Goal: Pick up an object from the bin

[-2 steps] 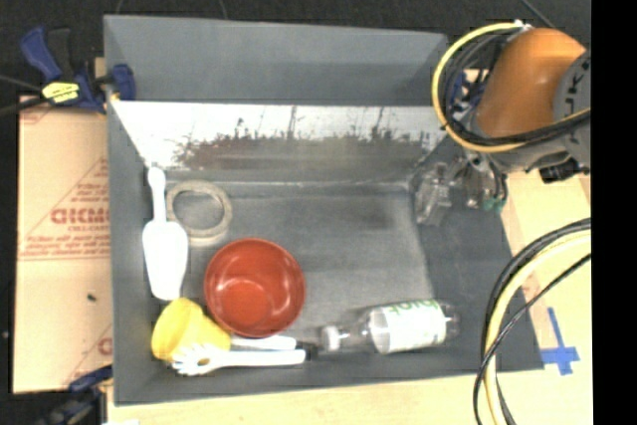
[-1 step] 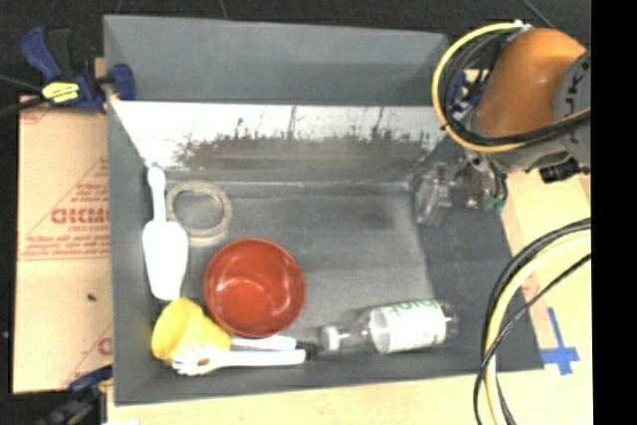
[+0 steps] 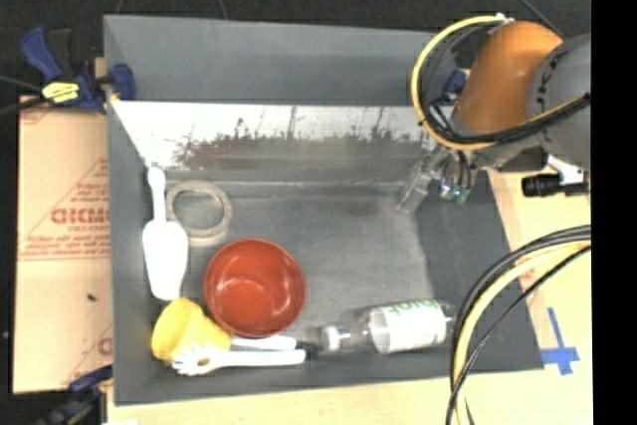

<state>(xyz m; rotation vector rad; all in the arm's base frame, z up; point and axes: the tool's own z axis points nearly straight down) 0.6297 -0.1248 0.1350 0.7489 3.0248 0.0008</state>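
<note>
My gripper point(image 3: 438, 182) hangs at the bin's right side, near the back right corner, under the orange cover. Its thin fingers point(image 3: 450, 180) point down and left, apart, with nothing between them. The closest loose thing is a clear plastic bottle point(image 3: 393, 328) with a white-and-green label, lying on its side along the front wall, well below the gripper. A red bowl point(image 3: 255, 286) sits upright at the front left, far from the gripper.
On the left lie a clear tape roll point(image 3: 199, 212), a white scoop point(image 3: 162, 247), a yellow cup point(image 3: 179, 326) and a white fork-like utensil point(image 3: 239, 354). The arm and its cables overhang the right rim.
</note>
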